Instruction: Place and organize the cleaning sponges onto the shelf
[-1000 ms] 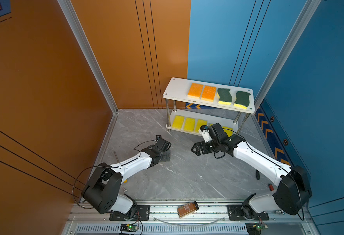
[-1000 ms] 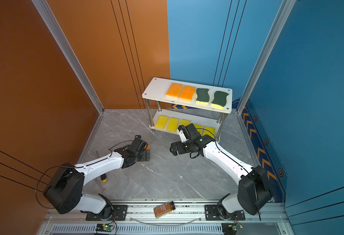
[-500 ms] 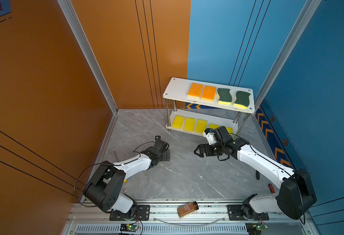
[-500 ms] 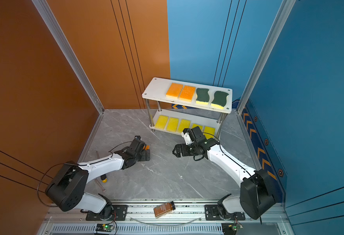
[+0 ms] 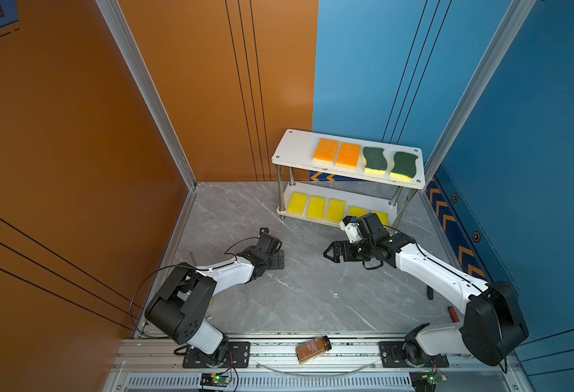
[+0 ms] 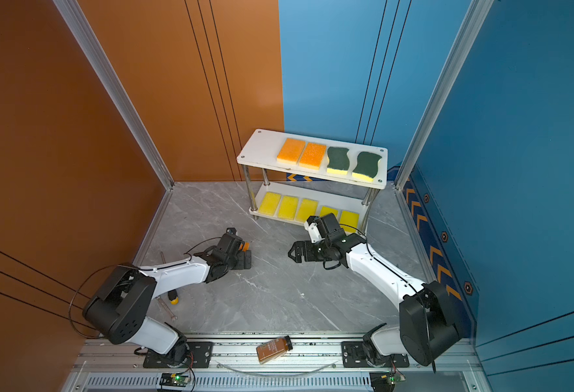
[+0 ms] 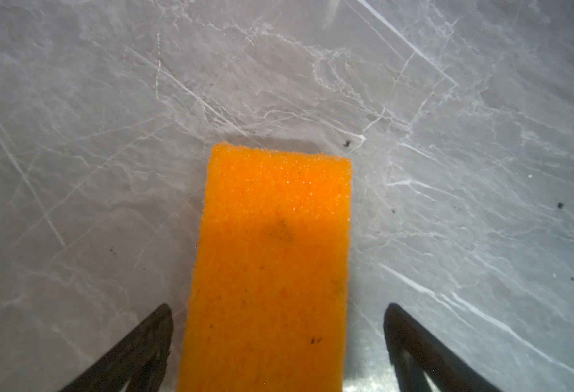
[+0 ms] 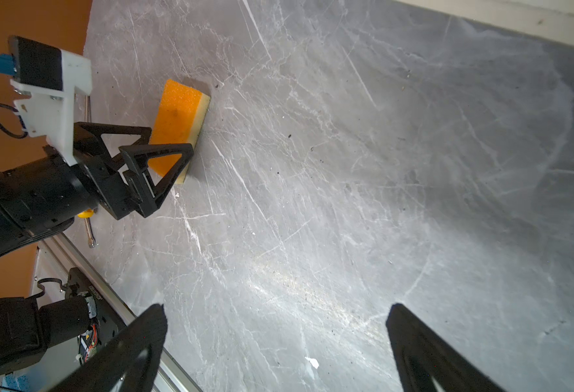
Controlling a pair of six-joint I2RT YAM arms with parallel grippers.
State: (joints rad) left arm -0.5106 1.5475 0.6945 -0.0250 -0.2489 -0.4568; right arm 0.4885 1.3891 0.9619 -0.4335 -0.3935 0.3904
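Slip was my main worry. My left gripper (image 7: 278, 307) stood spread wide astride the one orange sponge (image 7: 272, 254) not yet shelved, which lay flat on the table (image 5: 312, 298) in front of the shelf (image 5: 295, 149), out past its empty end. The sponge sat nearer one finger than the other, so I judged that closing could shove or twist it before both sides bit. Soft foam could also squash and spring loose on the lift.

My right gripper (image 5: 329, 254), likewise spread and holding nothing, hung nearer the shelf, so a straight carry could knock the arms together. A careless set-down could nudge the two orange sponges (image 5: 326, 154) on the shelf's upper board out of their row beside the two green ones (image 5: 374, 159). Five yellow sponges (image 5: 316, 206) lined its lower board.

Against a second earlier, my right arm had drawn back a little from the shelf, uncovering more of the yellow row. My left gripper stood much where it had been.
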